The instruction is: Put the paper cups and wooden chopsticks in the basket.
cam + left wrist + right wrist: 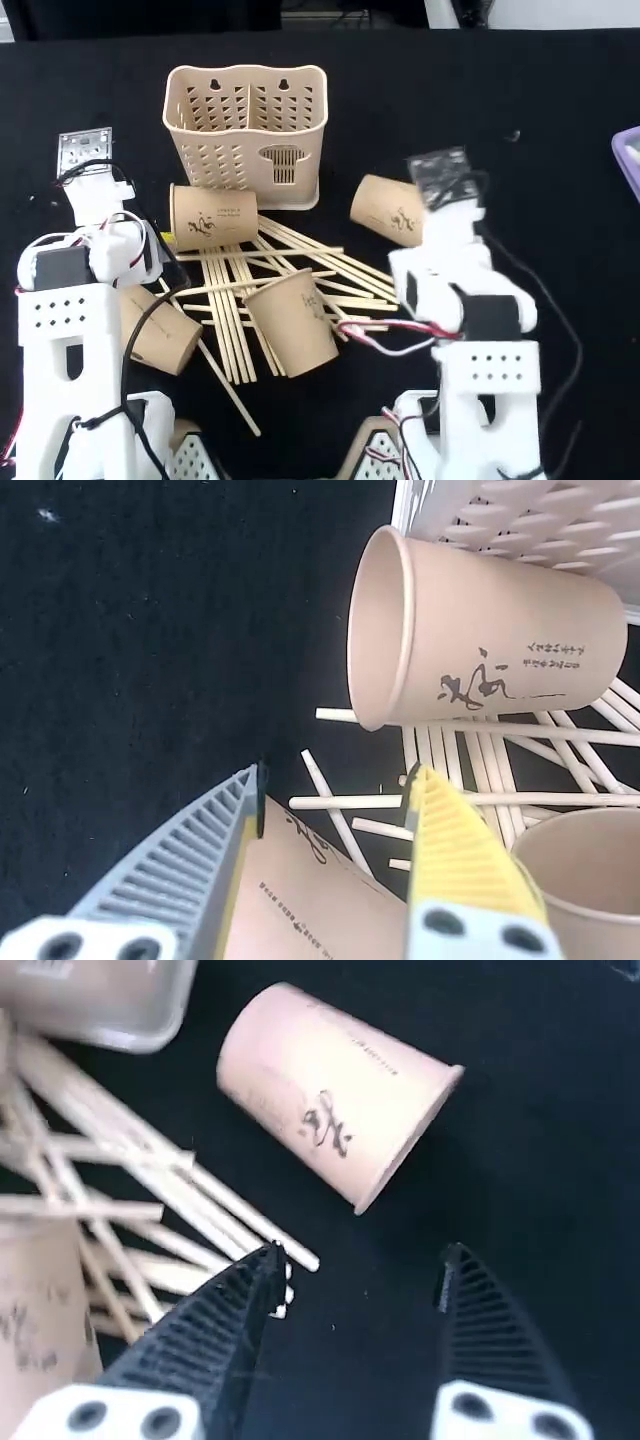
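Here: four paper cups (pixel 212 216), perhaps twenty chopsticks (pixel 232 300), one basket (pixel 245 135); left claw (pixel 340 780), right claw (pixel 363 1252) apart.

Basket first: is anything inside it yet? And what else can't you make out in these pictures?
- Basket floor, high view: hidden behind its own front wall, so its contents are unknown.
- Chopsticks count, high view: the middle cup lies over several.
- Left cup, high view: partly behind the left arm.
- Right cup, high view: one end covered by the right arm.

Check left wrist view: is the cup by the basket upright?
No, the cup lies on its side by the basket, rim facing sideways.
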`<act>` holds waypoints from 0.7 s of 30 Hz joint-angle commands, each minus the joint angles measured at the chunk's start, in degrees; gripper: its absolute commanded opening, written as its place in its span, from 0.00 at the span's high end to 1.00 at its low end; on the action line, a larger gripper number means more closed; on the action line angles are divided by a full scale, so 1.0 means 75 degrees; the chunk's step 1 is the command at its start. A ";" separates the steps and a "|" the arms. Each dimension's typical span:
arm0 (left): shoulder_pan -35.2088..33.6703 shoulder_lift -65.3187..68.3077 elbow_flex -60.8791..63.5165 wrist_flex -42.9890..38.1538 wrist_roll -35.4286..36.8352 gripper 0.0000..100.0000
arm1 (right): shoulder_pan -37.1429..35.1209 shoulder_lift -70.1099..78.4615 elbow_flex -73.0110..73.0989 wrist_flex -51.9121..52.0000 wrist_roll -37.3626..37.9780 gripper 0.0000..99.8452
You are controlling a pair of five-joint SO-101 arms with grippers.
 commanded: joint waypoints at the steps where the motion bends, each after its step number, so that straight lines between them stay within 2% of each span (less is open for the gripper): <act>1: -0.0053 -0.0199 -0.0076 -0.0047 0.0070 0.76 | 0.0082 0.0709 -0.0111 -0.0762 -0.0645 0.73; 7: -0.0053 -0.0199 -0.0064 -0.0047 0.0070 0.76 | -0.0070 0.2444 -0.1049 -0.1571 -0.1395 0.71; 13: -0.0053 -0.0199 0.0064 -0.0094 0.0035 0.76 | -0.0094 0.3792 -0.1893 -0.1067 -0.2450 0.71; 17: -0.0053 -0.0199 0.0088 -0.0105 0.0023 0.76 | -0.0129 0.4261 -0.2081 -0.0996 -0.2590 0.71; 21: -0.0053 -0.0199 0.0088 -0.0105 0.0023 0.76 | -0.0129 0.4624 -0.2057 -0.1582 -0.2602 0.72</act>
